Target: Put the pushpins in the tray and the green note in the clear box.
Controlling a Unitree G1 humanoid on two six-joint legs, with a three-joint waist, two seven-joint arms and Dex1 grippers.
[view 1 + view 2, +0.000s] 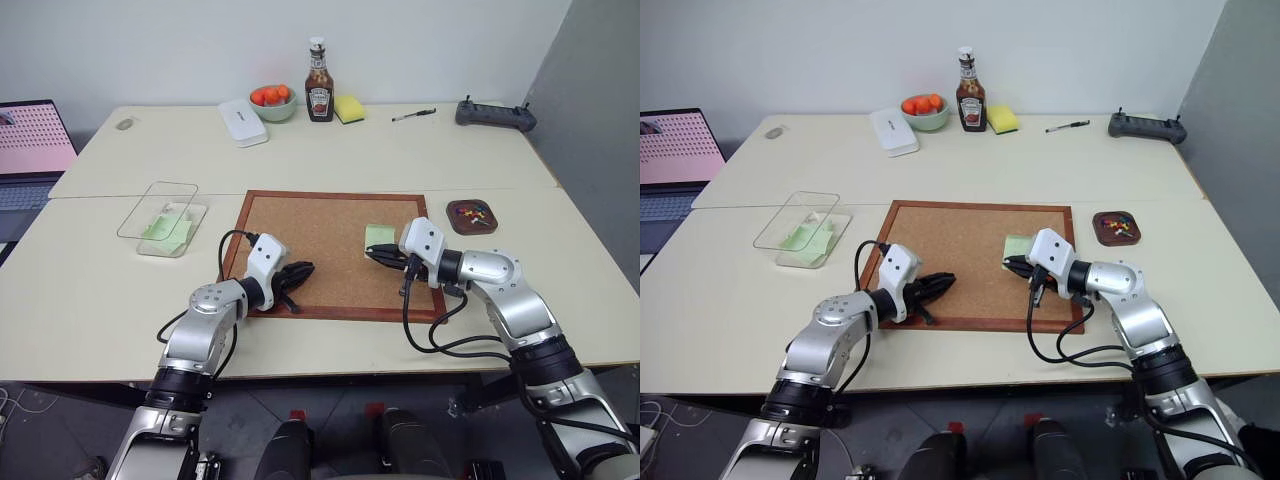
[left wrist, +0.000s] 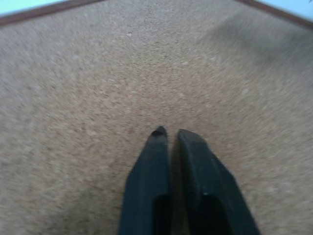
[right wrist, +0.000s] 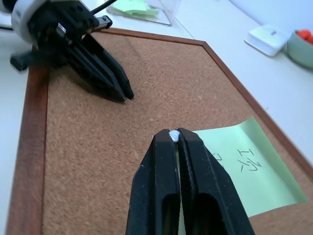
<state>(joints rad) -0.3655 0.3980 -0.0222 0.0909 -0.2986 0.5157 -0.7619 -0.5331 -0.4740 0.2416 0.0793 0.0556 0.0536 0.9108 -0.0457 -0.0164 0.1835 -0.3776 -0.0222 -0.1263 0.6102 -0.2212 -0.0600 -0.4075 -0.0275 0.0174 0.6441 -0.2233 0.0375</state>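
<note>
Right gripper pinches a tiny, slippery pushpin at my fingertips; left gripper nearly together, empty.

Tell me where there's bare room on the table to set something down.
Bare: the near strip left of the corkboard below the clear box, and the wide band between the corkboard and the ketchup bottle. Crowded: the corkboard, where the left gripper is over the cork and the right gripper is at the green note.

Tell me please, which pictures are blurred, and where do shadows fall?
Left wrist view: the corkboard looks soft and blurred, with a dim shadow near one corner. Right wrist view: the green note is sharp, the white case behind is softer. Head views: evenly lit, no glare.
</note>
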